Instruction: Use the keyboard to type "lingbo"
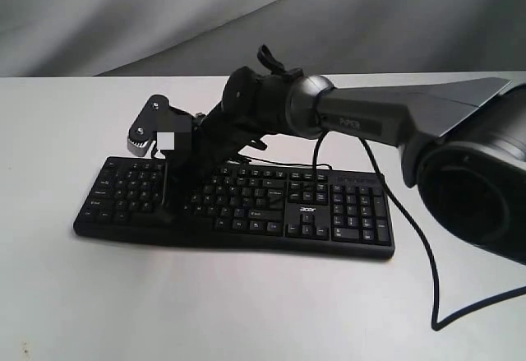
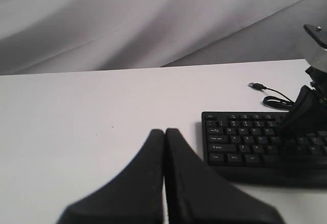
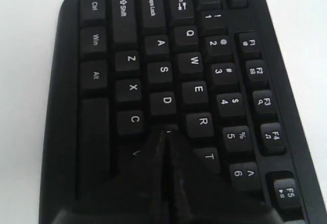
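Observation:
The black keyboard (image 1: 312,213) lies across the white table (image 1: 246,312), acer logo by the arrow keys. My right gripper (image 1: 168,211) reaches across to the keyboard's left half and points down at the keys. In the right wrist view this gripper (image 3: 164,133) is shut and empty. Its tips are over the key just past D, between C and R, and hide its legend; touching cannot be told. My left gripper (image 2: 164,132) is shut and empty, over bare table to the left of the keyboard (image 2: 245,142). It does not show in the exterior view.
The keyboard's thin black cable (image 1: 423,246) lies bunched behind its back edge. Its USB plug (image 2: 255,85) lies loose behind the keyboard. A grey cloth backdrop (image 1: 246,16) hangs behind the table.

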You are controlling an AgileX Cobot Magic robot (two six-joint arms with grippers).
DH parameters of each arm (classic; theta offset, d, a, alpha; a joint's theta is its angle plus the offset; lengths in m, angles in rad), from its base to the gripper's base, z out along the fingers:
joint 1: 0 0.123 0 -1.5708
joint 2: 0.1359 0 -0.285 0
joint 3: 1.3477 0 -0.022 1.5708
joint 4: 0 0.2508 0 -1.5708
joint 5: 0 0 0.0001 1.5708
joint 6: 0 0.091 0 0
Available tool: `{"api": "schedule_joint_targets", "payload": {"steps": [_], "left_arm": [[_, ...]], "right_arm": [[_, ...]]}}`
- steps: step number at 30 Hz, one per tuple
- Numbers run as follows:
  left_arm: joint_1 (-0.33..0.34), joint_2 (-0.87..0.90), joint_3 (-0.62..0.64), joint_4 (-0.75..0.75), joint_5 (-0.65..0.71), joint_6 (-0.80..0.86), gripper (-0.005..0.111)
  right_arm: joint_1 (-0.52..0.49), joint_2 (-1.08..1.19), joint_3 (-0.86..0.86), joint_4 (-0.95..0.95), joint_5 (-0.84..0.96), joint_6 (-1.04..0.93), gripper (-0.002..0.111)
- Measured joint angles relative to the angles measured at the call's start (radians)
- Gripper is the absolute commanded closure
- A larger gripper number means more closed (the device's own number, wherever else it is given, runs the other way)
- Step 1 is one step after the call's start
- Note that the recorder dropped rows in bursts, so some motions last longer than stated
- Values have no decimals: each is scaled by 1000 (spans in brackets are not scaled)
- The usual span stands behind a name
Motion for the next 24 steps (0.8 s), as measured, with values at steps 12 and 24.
{"api": "schedule_joint_targets", "payload": {"steps": [12, 24], "left_arm": [[0, 0, 0, 0, 0, 0, 106], [0, 0, 0, 0, 0, 0, 106]], "right_arm": [[0, 13, -9, 0, 9, 4, 108], [0, 13, -9, -2, 7, 16, 108]]}}
